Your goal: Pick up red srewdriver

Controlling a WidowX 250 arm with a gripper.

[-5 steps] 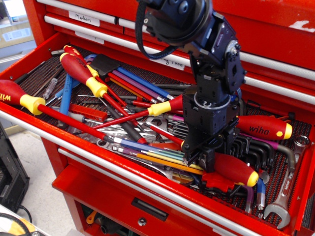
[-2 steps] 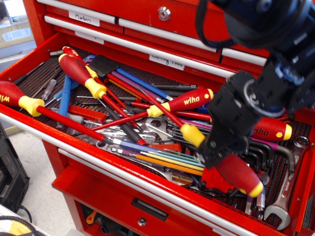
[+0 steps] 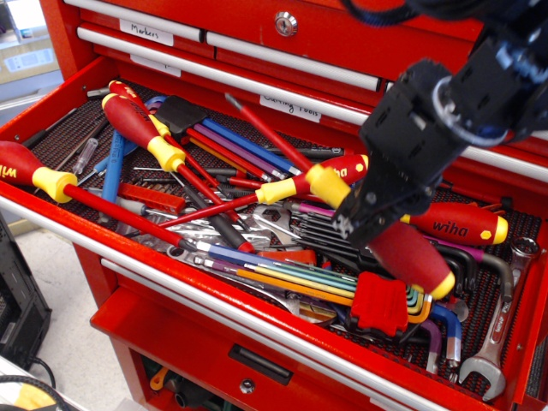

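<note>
**Red screwdriver held clear of the drawer clutter**

The black arm comes in from the upper right corner, its boxy wrist tilted down and to the left over the right half of the tabletop (image 3: 51,137), which here is an open red tool drawer lined with dark ribbed matting. The end effector (image 3: 370,224) is clenched around the red srewdriver (image 3: 409,257), gripping it at the front of the thick handle, just behind the yellow collar.

The tool hangs at a slant above the pile. Its fat, glossy red handle points down toward the front right corner and ends in a yellow butt, while the long thin red shaft rises up and to the left, its tip over the back edge of the drawer. No lettering shows on the handle.

Beneath it lies a fan of coloured hex keys (image 3: 291,278) in a red plastic holder (image 3: 379,304), smooth and bright against the matting. Just right of the end effector rests a lettered wiha screwdriver (image 3: 458,224), red with a yellow cap. A steel spanner (image 3: 497,342) lies along the right edge. Near the left edge, another red-and-yellow screwdriver (image 3: 43,175) lies flat with its shaft running along the front rail.
</note>
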